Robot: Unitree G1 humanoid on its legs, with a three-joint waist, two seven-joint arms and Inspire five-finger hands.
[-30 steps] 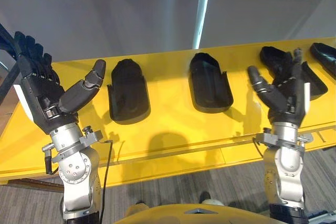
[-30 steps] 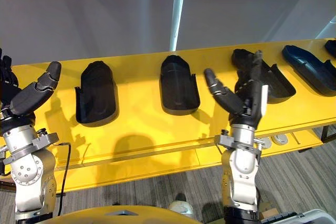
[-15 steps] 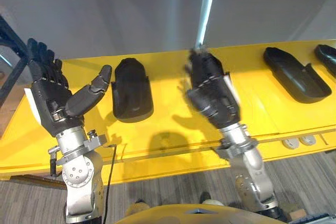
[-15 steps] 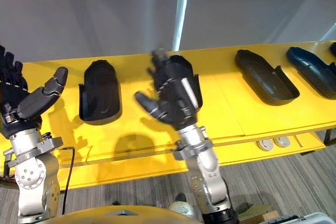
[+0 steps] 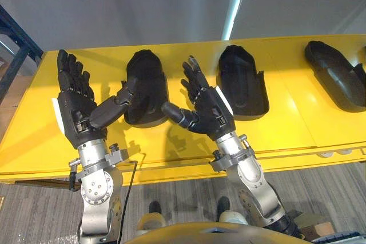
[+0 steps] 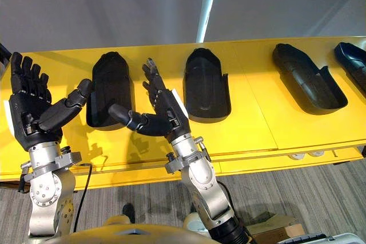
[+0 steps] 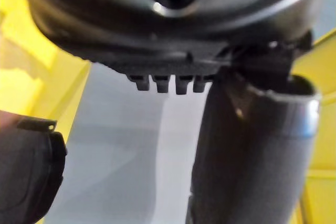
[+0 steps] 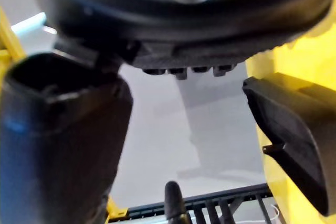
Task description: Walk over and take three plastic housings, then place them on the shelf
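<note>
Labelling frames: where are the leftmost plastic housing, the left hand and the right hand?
leftmost plastic housing (image 6: 111, 84), right eye view, its middle.
left hand (image 6: 28, 119), right eye view, below the fingers.
right hand (image 6: 170, 115), right eye view, below the fingers.

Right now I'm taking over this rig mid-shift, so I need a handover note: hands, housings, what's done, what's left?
Left hand: open, fingers straight, raised beside the leftmost black plastic housing, holding nothing.
Right hand: open, raised between that housing and the second black plastic housing, holding nothing.
The third black plastic housing lies further to the robot's right. All three rest on the yellow table.
Done: the robot stands at the table.
Left: grasp three housings, then place them on the shelf.
</note>
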